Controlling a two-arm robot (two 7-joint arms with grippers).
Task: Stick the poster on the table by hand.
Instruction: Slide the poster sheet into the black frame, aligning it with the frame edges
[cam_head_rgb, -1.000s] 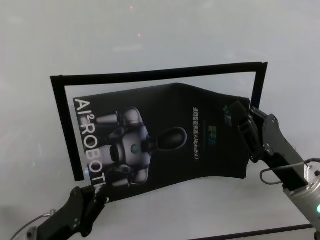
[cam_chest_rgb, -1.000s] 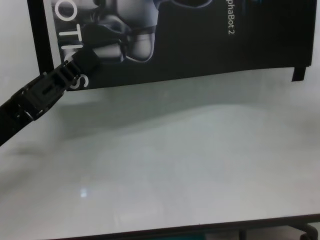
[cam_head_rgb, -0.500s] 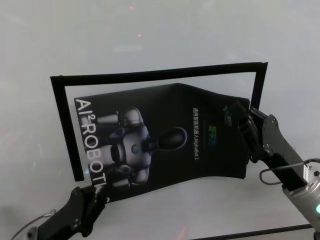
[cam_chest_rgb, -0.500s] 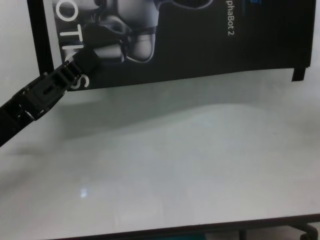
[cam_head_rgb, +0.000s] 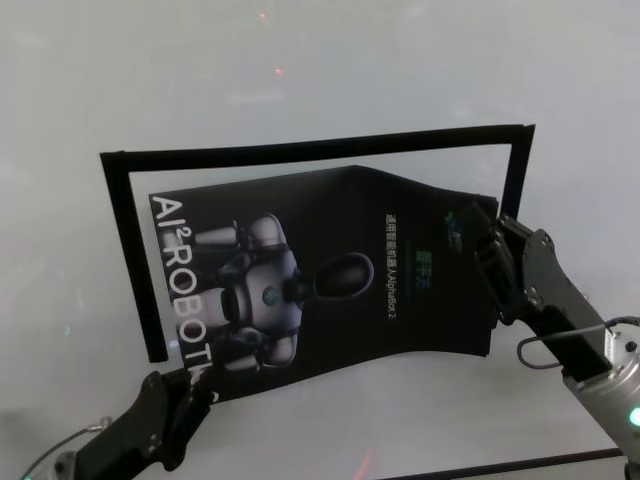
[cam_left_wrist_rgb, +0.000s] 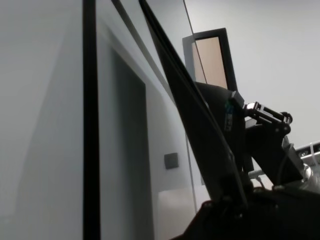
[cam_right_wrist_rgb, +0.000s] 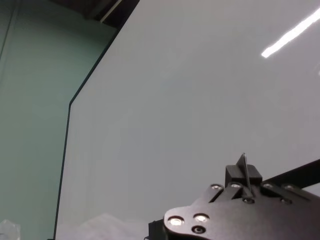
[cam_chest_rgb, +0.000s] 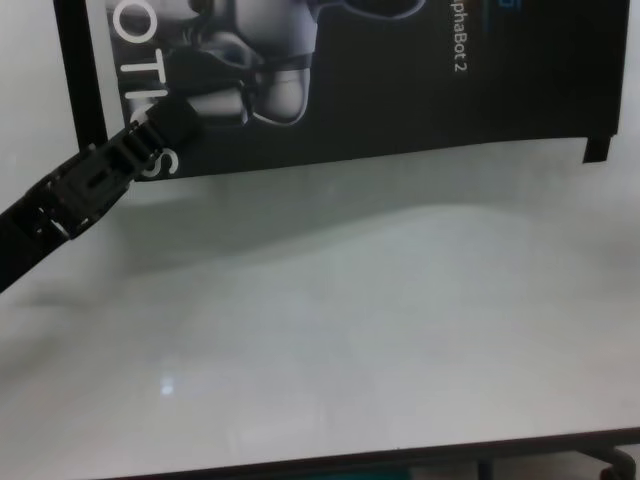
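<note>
The poster (cam_head_rgb: 330, 275), black with a grey robot picture and white letters, hangs slightly bowed above the white table (cam_head_rgb: 300, 60). My left gripper (cam_head_rgb: 196, 388) is shut on its near left corner, by the letters. In the chest view that same left gripper (cam_chest_rgb: 176, 115) pinches the poster (cam_chest_rgb: 420, 90) at its lower edge. My right gripper (cam_head_rgb: 492, 258) is shut on the poster's right edge. The left wrist view shows the poster (cam_left_wrist_rgb: 200, 135) edge-on, with the right gripper (cam_left_wrist_rgb: 262, 122) farther off.
Narrow black strips lie on the table as a frame: a far strip (cam_head_rgb: 320, 147), a left strip (cam_head_rgb: 130, 260) and a right strip (cam_head_rgb: 515, 170). The table's dark front edge (cam_chest_rgb: 300, 465) runs below bare white tabletop (cam_chest_rgb: 350, 340).
The poster has hardly moved. Both grips are unchanged.
</note>
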